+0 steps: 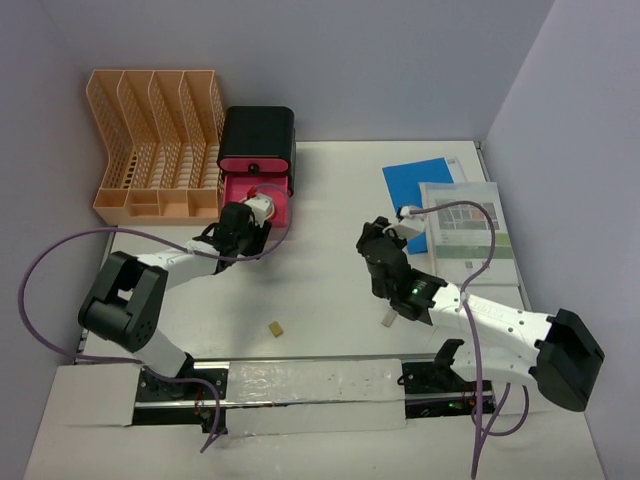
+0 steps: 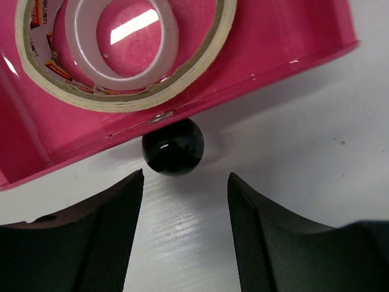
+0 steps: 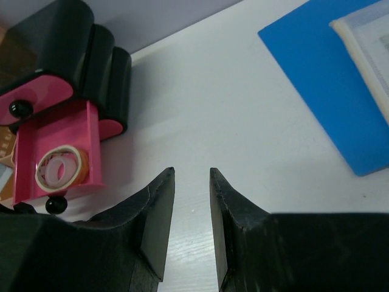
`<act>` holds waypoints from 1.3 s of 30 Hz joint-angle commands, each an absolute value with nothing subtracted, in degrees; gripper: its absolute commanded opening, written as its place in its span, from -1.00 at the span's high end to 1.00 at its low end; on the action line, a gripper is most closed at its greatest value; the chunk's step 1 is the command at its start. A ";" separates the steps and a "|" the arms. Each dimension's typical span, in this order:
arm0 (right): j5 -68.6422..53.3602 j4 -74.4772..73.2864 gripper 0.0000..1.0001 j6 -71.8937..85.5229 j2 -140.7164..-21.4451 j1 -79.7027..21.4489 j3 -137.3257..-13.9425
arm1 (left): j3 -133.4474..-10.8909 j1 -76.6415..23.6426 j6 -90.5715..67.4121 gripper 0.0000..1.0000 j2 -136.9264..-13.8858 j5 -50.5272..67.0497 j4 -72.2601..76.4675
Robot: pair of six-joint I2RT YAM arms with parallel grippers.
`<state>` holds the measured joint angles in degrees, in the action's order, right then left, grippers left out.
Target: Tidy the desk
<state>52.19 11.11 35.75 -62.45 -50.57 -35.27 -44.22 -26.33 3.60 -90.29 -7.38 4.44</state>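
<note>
The desk (image 1: 330, 300) is a white tabletop. A black box (image 1: 257, 140) with pink drawers stands at its back left. Its lower pink drawer (image 2: 273, 55) is pulled out and holds a roll of tape (image 2: 124, 48). My left gripper (image 2: 185, 176) is open and empty, low over the desk. Its fingertips sit just short of the drawer's black knob (image 2: 173, 146), not touching it. My right gripper (image 3: 191, 173) is open by a narrow gap and empty, above the desk's middle, facing the box (image 3: 91, 55) and the drawer (image 3: 55, 182). In the top view the left gripper (image 1: 250, 218) is at the drawer front and the right gripper (image 1: 370, 238) is mid-desk.
A peach file rack (image 1: 155, 145) stands at the back left beside the box. A blue folder (image 1: 420, 182) and a book (image 1: 465, 230) lie at the right. A small tan block (image 1: 275, 327) lies near the front. A small pale object (image 1: 385, 320) lies under my right arm.
</note>
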 commanded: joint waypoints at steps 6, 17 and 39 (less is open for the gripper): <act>60.25 13.07 0.26 37.71 -55.33 -50.24 -30.86 | -48.04 -26.72 1.73 -0.14 -90.84 -10.08 11.64; 63.05 10.20 0.26 38.13 -49.93 -50.22 -28.75 | -50.54 -26.72 3.42 0.12 -92.80 -12.83 17.03; 68.24 -1.64 0.26 42.22 -38.77 -50.19 -25.82 | -63.87 -26.63 8.27 0.10 -107.38 -20.41 25.41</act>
